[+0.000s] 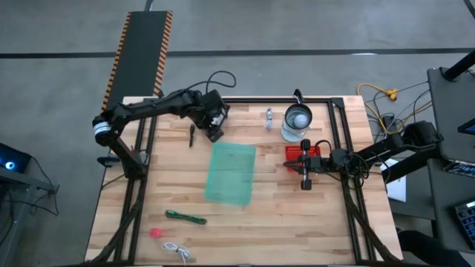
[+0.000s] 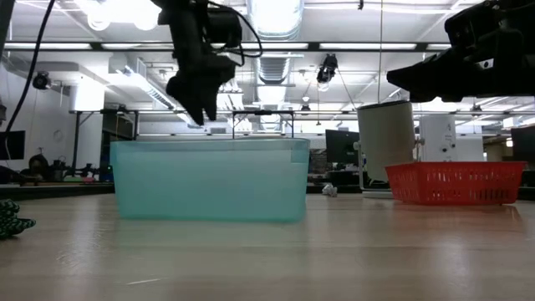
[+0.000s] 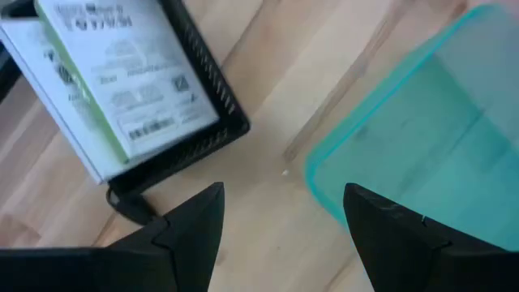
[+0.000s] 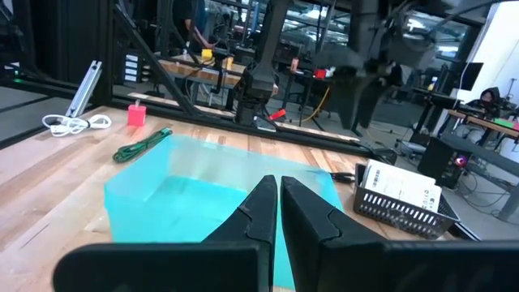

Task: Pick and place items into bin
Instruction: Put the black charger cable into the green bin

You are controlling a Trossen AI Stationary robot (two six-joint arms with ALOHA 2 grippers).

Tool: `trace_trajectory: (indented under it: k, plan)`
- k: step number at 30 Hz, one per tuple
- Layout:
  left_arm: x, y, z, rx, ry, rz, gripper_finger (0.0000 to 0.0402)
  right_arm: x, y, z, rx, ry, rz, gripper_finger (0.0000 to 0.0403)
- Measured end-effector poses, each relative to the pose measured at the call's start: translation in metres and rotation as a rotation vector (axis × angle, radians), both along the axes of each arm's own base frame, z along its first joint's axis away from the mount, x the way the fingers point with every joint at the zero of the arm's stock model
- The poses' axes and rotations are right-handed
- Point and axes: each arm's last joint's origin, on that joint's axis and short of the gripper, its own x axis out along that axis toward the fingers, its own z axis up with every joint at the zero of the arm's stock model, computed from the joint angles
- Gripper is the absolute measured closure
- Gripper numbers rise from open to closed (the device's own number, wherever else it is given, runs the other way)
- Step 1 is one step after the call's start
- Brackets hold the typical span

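The left gripper (image 1: 215, 133) hangs open and empty by the teal bin's (image 1: 231, 173) far corner; green cord (image 1: 185, 217), pink bit (image 1: 156, 232) and cable (image 1: 178, 252) lie well apart. The right gripper (image 1: 305, 181) sits closed beside the red basket (image 1: 292, 154).

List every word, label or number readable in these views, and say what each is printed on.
None can be read for certain.
White packets in the black basket: dark print, barcode and square code, too blurred to read.
Same packets in the right wrist view: print too small.
Teal bin: no label visible.
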Motion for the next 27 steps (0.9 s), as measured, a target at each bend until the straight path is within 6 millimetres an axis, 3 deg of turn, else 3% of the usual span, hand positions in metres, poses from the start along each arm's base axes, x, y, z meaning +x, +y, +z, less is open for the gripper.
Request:
trace_trajectory:
  k: [7,17,27]
  plan:
    - [-0.009,-0.002,-0.025,-0.027,0.089,0.004,0.0166,0.0,0.0,0.0,0.0,0.0,0.001,0.0394]
    - [-0.043,0.014,-0.044,-0.024,0.152,0.192,0.0166,0.0,0.0,-0.001,-0.001,0.008,0.001,0.0394]
    - [-0.062,0.02,-0.075,-0.068,0.192,0.315,0.0166,0.0,0.0,-0.001,-0.003,0.014,0.001,0.0394]
